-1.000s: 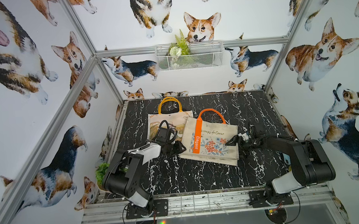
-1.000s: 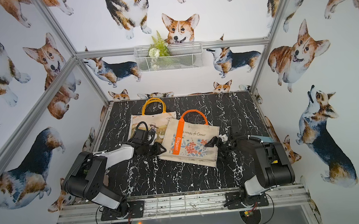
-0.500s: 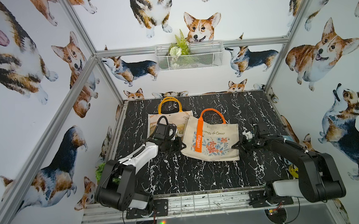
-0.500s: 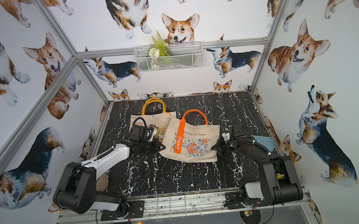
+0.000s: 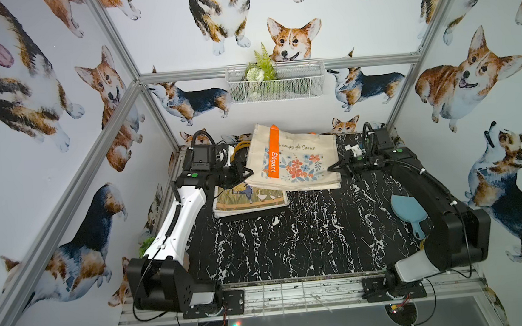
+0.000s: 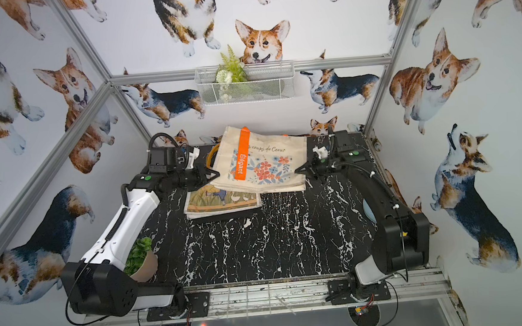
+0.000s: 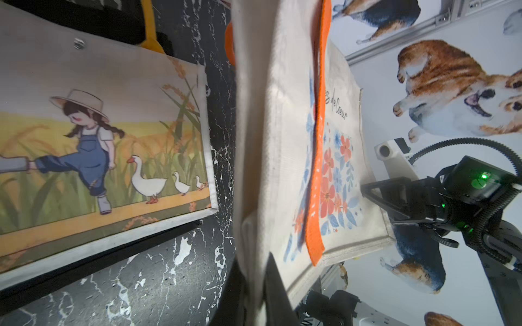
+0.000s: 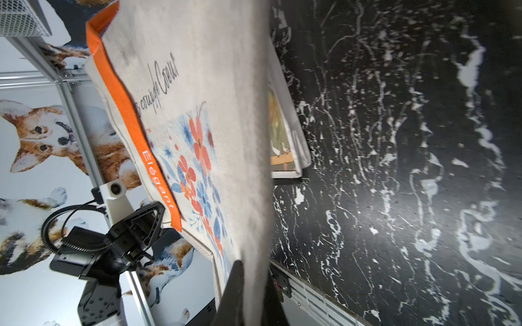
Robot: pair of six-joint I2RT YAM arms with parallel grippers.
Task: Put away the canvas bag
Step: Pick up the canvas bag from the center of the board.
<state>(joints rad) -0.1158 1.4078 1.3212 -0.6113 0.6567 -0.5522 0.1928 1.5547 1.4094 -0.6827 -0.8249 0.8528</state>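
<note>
Floral canvas bag (image 5: 296, 160) is stretched btwn both pincers, lifted off the desk (image 5: 289, 239). Left pincer (image 5: 248, 172) is clenched on one side edge, right pincer (image 5: 331, 167) clenched on the opp. edge. Goose-print bag (image 5: 249, 199) lies flat just below the left pincer, partly under the held bag.

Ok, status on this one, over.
Left gripper shut on floral canvas bag, one side. Right gripper shut on the opposite side. Bag held off table, goose bag lying beneath.
</note>
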